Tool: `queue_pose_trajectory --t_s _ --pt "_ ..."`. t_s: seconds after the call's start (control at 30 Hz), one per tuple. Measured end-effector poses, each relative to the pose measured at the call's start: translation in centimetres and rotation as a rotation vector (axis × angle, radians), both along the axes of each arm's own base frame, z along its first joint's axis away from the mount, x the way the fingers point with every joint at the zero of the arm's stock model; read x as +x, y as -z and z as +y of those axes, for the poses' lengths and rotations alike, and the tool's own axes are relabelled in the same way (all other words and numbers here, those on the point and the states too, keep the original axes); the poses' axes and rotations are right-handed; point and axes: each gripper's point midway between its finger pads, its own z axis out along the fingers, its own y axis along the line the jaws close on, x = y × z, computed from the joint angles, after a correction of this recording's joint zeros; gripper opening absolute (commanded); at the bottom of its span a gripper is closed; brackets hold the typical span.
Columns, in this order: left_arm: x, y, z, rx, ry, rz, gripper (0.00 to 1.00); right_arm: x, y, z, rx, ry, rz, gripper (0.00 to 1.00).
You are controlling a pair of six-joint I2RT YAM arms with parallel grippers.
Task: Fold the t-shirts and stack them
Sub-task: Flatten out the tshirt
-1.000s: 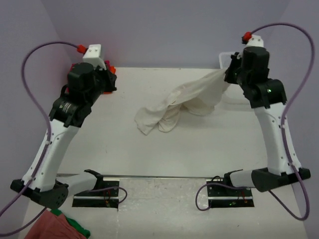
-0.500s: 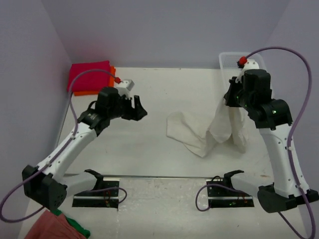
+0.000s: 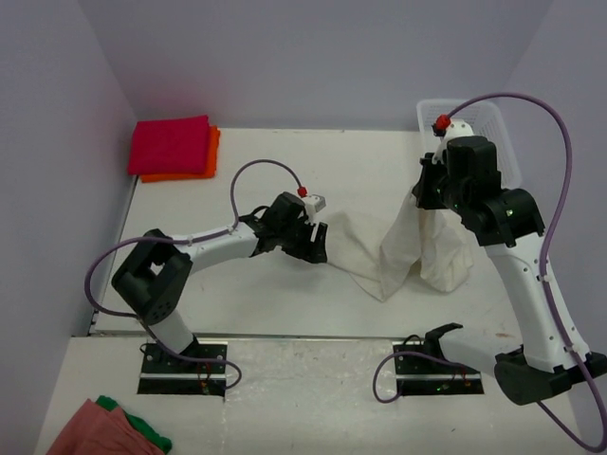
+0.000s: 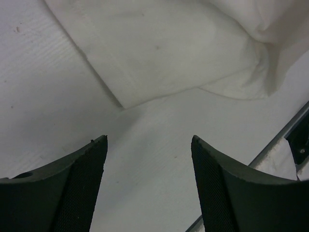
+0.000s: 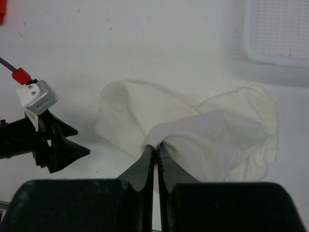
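Observation:
A cream-white, wrinkly t-shirt (image 3: 379, 248) hangs from my right gripper (image 3: 424, 194) and trails onto the table toward the left. That gripper (image 5: 157, 147) is shut on a fold of the shirt (image 5: 212, 135), lifting it. My left gripper (image 3: 317, 245) sits low at the shirt's left edge, open, with bare table between its fingers (image 4: 82, 179); a corner of the shirt (image 4: 159, 58) lies just ahead of it. A folded magenta-red t-shirt (image 3: 172, 144) rests on a folded orange t-shirt (image 3: 211, 156) at the back left corner.
A white mesh basket (image 3: 493, 133) stands at the back right, behind the right arm, and shows in the right wrist view as a basket (image 5: 277, 31). Salmon-pink (image 3: 90, 431) and green (image 3: 142, 433) cloths lie off the table at the front left. Purple walls enclose the table.
My left arm swung from the back-left stack down to the shirt's left edge and its gripper opened. My right gripper carried the cream shirt forward and slightly left, still shut on it.

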Motion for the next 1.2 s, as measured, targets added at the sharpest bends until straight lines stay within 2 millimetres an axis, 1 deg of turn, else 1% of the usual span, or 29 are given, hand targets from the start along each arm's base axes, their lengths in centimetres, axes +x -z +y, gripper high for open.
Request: queue_pose_trajectory --t_s 0.13,0.27,0.43,0.53,0.57,0.6,0.67,0.7,0.77,0.83,0.87,0.93,0.97,1.1,1.17,1.2 --pt "0.9 2.0 0.2 0.056 -0.030 0.004 0.71 -0.1 0.0 0.0 0.000 -0.001 -0.002 0.00" --pt "1.8 3.1 0.1 0.092 -0.051 0.002 0.71 -0.2 0.3 0.0 -0.001 0.000 -0.001 0.00" --pt "2.7 4.7 -1.2 0.091 -0.038 0.024 0.70 0.0 0.5 0.0 -0.002 0.001 0.001 0.00" --pt "3.5 4.6 -2.8 0.044 -0.016 0.019 0.66 0.1 0.6 0.0 -0.007 0.003 0.005 0.00" --pt "3.7 4.6 -3.3 0.028 -0.010 0.018 0.64 0.2 0.7 0.0 -0.009 0.004 0.008 0.00" --pt "3.9 4.6 -3.6 0.019 -0.007 0.018 0.56 0.2 0.8 0.0 -0.010 0.005 0.010 0.00" --pt "4.1 4.9 -4.0 0.006 -0.005 0.022 0.50 0.3 0.9 0.0 -0.013 0.007 0.014 0.00" --pt "4.2 4.9 -4.3 -0.002 -0.004 0.024 0.43 0.4 0.9 0.0 -0.015 0.010 0.014 0.00" --pt "4.2 5.2 -4.6 -0.012 -0.002 0.034 0.38 0.4 0.9 -0.2 -0.021 0.017 0.013 0.00" --pt "4.3 5.3 -5.1 -0.028 0.001 0.039 0.29 0.4 0.9 -0.3 -0.022 0.020 0.012 0.00" --pt "4.3 5.4 -5.2 -0.031 0.002 0.040 0.26 0.4 0.9 -0.2 -0.022 0.020 0.012 0.00" --pt "4.2 5.6 -5.5 -0.037 0.004 0.043 0.12 0.5 0.9 -0.2 -0.019 0.021 0.012 0.00" --pt "4.2 5.7 -5.6 -0.040 0.005 0.047 0.00 0.5 0.9 -0.2 -0.018 0.022 0.011 0.00" --pt "3.8 5.7 -5.6 -0.025 0.006 0.048 0.00 0.6 1.2 0.0 -0.016 0.019 0.013 0.00" --pt "3.5 5.5 -4.8 0.015 -0.006 0.046 0.00 0.6 1.4 0.0 -0.018 0.018 0.017 0.00" --pt "3.4 4.9 -4.0 0.046 -0.017 0.034 0.00 0.6 1.5 0.0 -0.020 0.019 0.018 0.00"
